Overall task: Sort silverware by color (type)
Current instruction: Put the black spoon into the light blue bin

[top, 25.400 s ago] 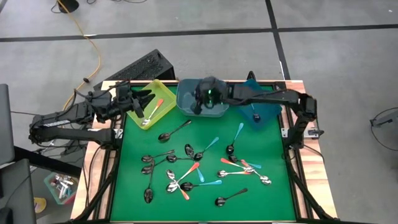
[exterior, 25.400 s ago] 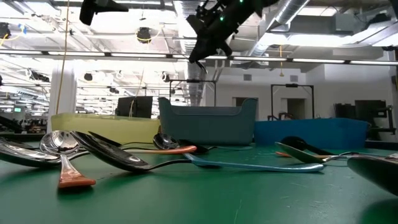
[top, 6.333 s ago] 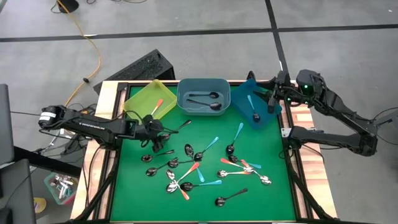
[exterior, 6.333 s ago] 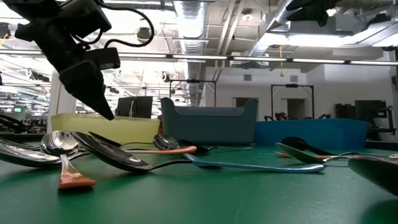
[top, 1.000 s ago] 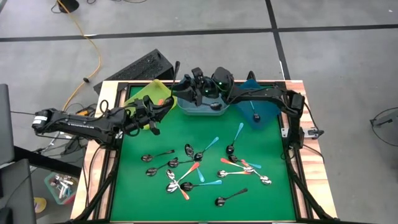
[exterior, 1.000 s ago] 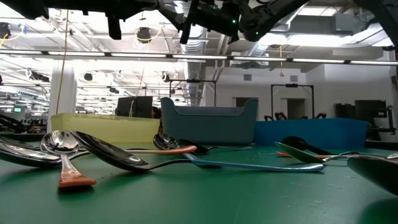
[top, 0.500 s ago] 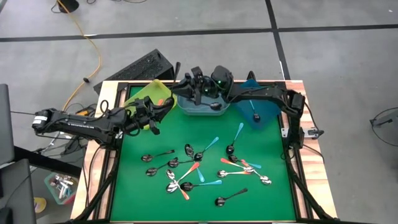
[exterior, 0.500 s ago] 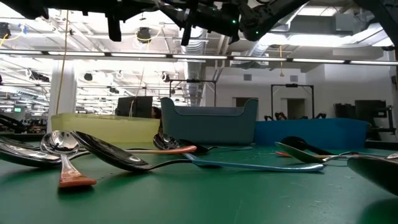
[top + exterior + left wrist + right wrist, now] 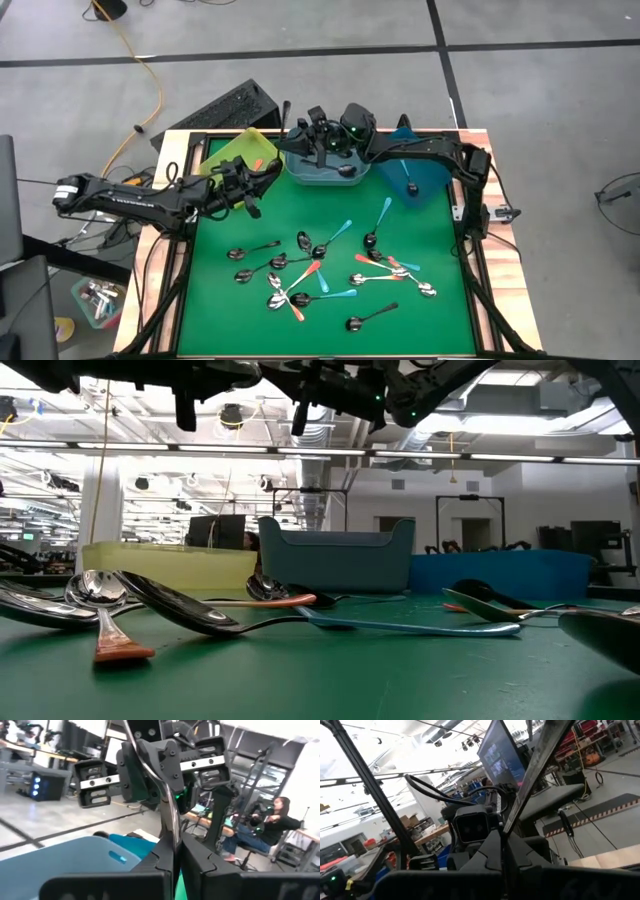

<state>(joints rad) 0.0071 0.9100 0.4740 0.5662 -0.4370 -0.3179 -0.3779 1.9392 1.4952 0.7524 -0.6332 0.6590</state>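
Your two grippers meet above the back edge of the table. The left gripper [image 9: 262, 175] is clamped on a dark metal spoon [image 9: 167, 815], which stands up between its fingers [image 9: 197, 857] toward the other arm. The right gripper [image 9: 295, 135] faces it from just beyond, over the grey-blue bin [image 9: 325, 172], and its fingers [image 9: 490, 851] are pinched shut on that same spoon's other end, seen as a slanted dark handle in the right wrist view. Below and ahead of both grippers, the remaining silverware [image 9: 320, 270] lies scattered on the green mat [image 9: 430, 320], well apart from them. The yellow bin [image 9: 225, 155] sits just beside the left gripper.
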